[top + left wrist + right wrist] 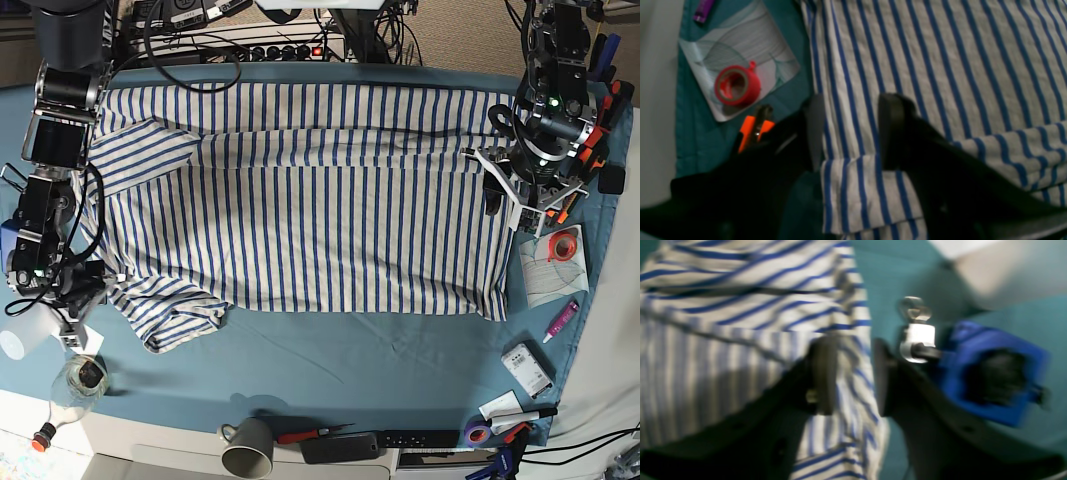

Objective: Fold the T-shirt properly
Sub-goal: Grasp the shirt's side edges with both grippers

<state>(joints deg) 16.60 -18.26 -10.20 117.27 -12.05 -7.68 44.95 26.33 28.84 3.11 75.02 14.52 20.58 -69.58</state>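
The T-shirt (pixel 320 200), white with thin blue stripes, lies spread flat across the teal table cloth (pixel 380 360), its sleeve rumpled at the base view's lower left. My left gripper (pixel 853 133) stands open over the shirt's (pixel 940 66) folded edge, one finger on each side of the hem; in the base view it sits at the shirt's right edge (pixel 505 200). My right gripper (pixel 853 376) is open too, its jaws apart around the shirt's (pixel 723 340) side edge in a blurred view, at the shirt's left edge (pixel 95 283) in the base view.
A red tape roll (pixel 736 85) on a printed sheet, orange-handled pliers (pixel 755 128) and a purple lighter (pixel 703 10) lie beside the left gripper. A blue block (pixel 990 373) with a metal clasp sits by the right gripper. A mug (pixel 248 447), a glass (pixel 80 378) and tools line the front edge.
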